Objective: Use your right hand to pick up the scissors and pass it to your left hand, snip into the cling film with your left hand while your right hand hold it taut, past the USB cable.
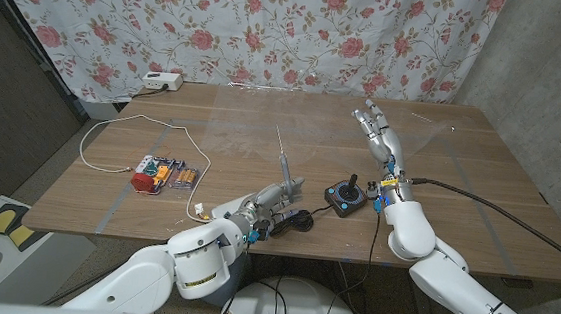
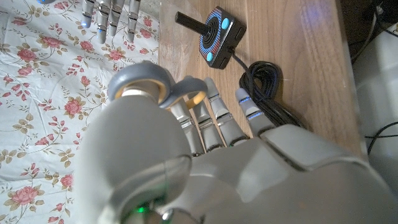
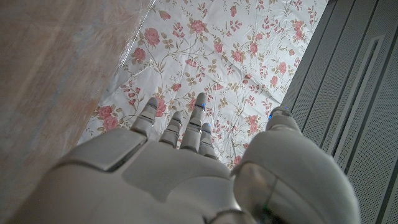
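My left hand (image 1: 259, 214) sits near the table's front edge and holds the grey-handled scissors (image 1: 282, 167), whose blades point away toward the curtain. In the left wrist view the scissors' handle loops (image 2: 157, 86) sit around the fingers of my left hand (image 2: 211, 162). My right hand (image 1: 380, 131) is raised over the table's right half, fingers spread, holding nothing; my right hand (image 3: 180, 168) faces the curtain in its own wrist view. The cling film (image 1: 225, 123) shows only as faint glare on the wood. The white USB cable (image 1: 133, 123) loops at the left.
A black joystick controller (image 1: 346, 194) with a coiled black cord (image 2: 267, 84) lies between my hands. A packet of batteries with a red part (image 1: 164, 175) lies left of centre. A white power strip (image 1: 161, 80) sits at the back left, before the floral curtain.
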{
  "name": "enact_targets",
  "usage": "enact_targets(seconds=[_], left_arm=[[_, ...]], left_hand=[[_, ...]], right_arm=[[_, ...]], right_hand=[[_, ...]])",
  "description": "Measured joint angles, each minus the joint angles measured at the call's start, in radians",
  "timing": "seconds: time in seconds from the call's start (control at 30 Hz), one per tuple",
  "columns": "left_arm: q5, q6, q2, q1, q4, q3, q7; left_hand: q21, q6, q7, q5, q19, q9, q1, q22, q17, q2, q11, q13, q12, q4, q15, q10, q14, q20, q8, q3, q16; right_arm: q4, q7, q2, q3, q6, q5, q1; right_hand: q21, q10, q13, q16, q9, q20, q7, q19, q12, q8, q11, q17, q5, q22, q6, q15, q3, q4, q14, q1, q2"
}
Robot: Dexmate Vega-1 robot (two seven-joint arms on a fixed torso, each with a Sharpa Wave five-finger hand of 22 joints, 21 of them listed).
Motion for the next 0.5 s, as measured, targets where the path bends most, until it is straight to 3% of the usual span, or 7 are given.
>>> enact_targets(seconds=[0.17, 0.37, 0.5], left_arm=[[0.013, 0.007, 0.016, -0.005, -0.003, 0.007, 0.021], [0.026, 0.012, 0.024, -0.008, -0.003, 0.010, 0.036], [0.032, 0.015, 0.027, -0.009, -0.001, 0.011, 0.040]], left_hand=[[0.003, 0.000, 0.007, 0.000, 0.004, -0.008, -0.008, 0.000, -0.004, -0.013, 0.005, -0.012, 0.011, 0.013, 0.004, 0.005, 0.007, -0.004, 0.000, -0.021, 0.000], [0.003, 0.015, 0.014, 0.000, 0.005, -0.018, -0.058, 0.001, -0.009, -0.047, 0.012, -0.026, 0.098, 0.030, 0.004, 0.012, 0.018, -0.005, 0.000, -0.049, 0.003], [0.003, 0.020, 0.019, -0.005, 0.011, -0.027, -0.086, 0.001, -0.018, -0.049, 0.013, -0.027, 0.113, 0.039, 0.011, 0.013, 0.025, 0.000, 0.001, -0.061, 0.005]], right_arm=[[0.000, 0.002, 0.005, 0.002, 0.000, 0.001, -0.003], [0.001, 0.004, 0.009, 0.003, -0.002, 0.001, -0.006], [0.002, 0.004, 0.012, 0.004, -0.004, 0.001, -0.006]], right_hand=[[0.000, -0.005, 0.000, 0.000, 0.000, -0.001, 0.000, -0.001, -0.004, 0.000, 0.005, 0.000, 0.000, 0.000, 0.000, 0.000, 0.000, 0.000, 0.000, 0.000, 0.000], [0.000, -0.005, 0.000, 0.000, 0.000, -0.007, 0.000, -0.007, -0.007, 0.000, 0.005, 0.000, 0.000, 0.000, 0.000, 0.002, -0.006, -0.006, -0.009, 0.000, 0.000], [0.000, -0.005, 0.000, 0.000, 0.000, -0.007, 0.000, -0.007, -0.007, 0.000, 0.005, 0.000, 0.000, 0.000, 0.000, 0.002, -0.006, -0.006, -0.009, 0.000, 0.000]])
